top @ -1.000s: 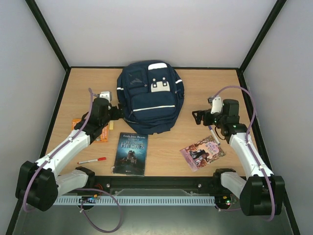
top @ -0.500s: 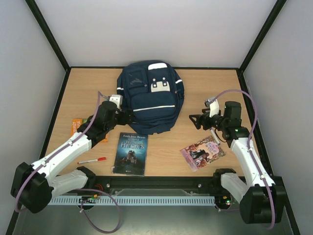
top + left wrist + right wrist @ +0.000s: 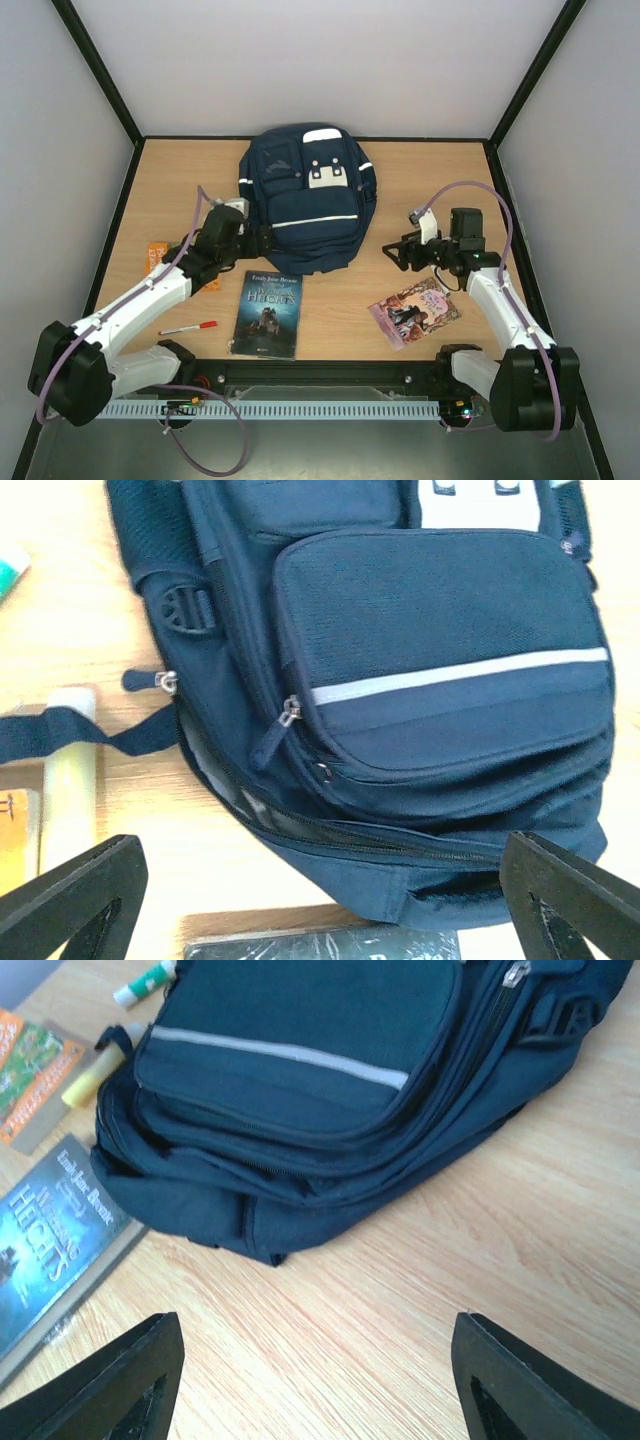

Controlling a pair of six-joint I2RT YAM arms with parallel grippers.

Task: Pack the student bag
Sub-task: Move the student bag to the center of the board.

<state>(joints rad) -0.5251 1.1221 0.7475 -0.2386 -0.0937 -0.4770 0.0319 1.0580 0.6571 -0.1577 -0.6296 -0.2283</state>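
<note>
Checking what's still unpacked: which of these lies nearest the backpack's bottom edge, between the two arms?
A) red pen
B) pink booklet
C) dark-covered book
C: the dark-covered book lies just below the student bag, while the red pen and pink booklet sit farther out to the sides.

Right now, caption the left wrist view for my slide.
Open left gripper facing the front pocket of the navy student bag, book edge below, yellow stick at left.
</note>
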